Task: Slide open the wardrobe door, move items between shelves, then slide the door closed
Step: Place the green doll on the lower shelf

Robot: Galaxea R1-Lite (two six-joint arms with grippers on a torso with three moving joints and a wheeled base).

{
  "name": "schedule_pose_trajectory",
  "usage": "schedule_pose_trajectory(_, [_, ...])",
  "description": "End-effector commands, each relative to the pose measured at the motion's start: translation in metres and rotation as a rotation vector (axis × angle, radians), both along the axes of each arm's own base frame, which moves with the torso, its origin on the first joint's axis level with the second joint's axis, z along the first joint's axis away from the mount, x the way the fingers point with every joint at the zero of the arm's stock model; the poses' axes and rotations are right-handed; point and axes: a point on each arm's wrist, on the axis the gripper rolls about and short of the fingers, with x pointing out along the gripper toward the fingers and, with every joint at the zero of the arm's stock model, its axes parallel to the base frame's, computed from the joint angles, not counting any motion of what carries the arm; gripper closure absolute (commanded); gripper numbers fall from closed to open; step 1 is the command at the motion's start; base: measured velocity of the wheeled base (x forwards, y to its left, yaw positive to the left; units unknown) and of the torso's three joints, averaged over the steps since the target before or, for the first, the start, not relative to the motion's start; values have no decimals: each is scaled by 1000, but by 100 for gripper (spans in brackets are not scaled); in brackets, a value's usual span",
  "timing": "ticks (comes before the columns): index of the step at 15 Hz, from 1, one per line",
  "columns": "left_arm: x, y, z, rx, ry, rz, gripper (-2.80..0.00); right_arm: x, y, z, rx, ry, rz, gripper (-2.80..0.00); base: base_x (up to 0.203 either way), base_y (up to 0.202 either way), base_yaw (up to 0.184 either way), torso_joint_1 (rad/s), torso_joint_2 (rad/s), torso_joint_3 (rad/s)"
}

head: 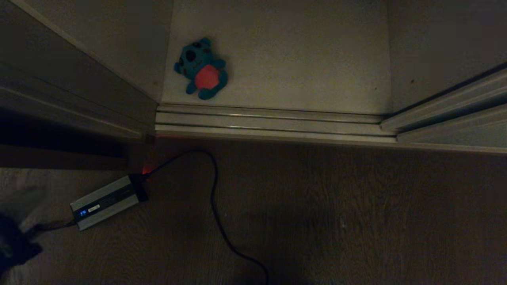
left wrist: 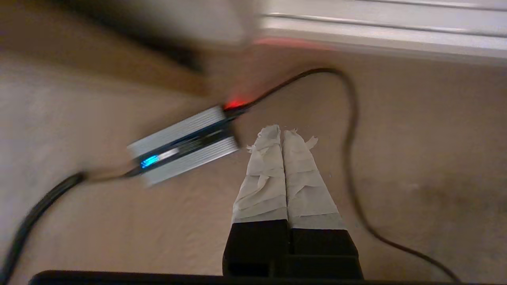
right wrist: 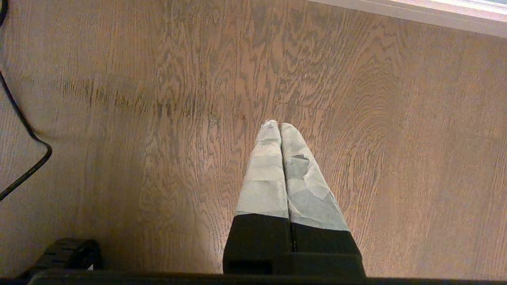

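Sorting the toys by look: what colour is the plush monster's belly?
Red-pink, on the teal plush monster with dark spots; the head view shows it best.

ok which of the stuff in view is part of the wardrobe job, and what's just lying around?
Job:
- teal monster plush, lying on the off-white shelf
- sliding door, slid aside at right
- left gripper, fingers shut, empty, above the floor

Lying about:
- grey box
- black cable
- wood floor
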Motion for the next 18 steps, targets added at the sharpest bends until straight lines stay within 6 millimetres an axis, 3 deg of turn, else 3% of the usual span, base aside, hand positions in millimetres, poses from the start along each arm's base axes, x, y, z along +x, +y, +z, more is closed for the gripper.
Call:
schedule_pose_trajectory(1, [-39, 16, -11, -33, -105, 79, 0, 0, 0, -1, -1, 3, -1, 0, 0, 0, 0, 0, 0, 0])
schedule_pose_trajectory(6, [-83, 24, -36, -43, -200, 248, 0, 0, 0, -1, -1, 3, 1, 0, 0, 0, 0, 0, 0, 0])
schedule_pose_trajectory(10, [-109, 21, -92, 3, -142, 144, 0, 0, 0, -1, -1, 3, -1, 0, 0, 0, 0, 0, 0, 0])
schedule_pose_trajectory(15, [-93, 14, -140, 128, 4, -117, 0, 0, 0, -1, -1, 3, 0, 0, 0, 0, 0, 0, 0, 0])
schedule_pose_trajectory(18, [-91, 14, -145, 92, -3, -150, 0, 0, 0, -1, -1, 3, 1, 0, 0, 0, 0, 0, 0, 0])
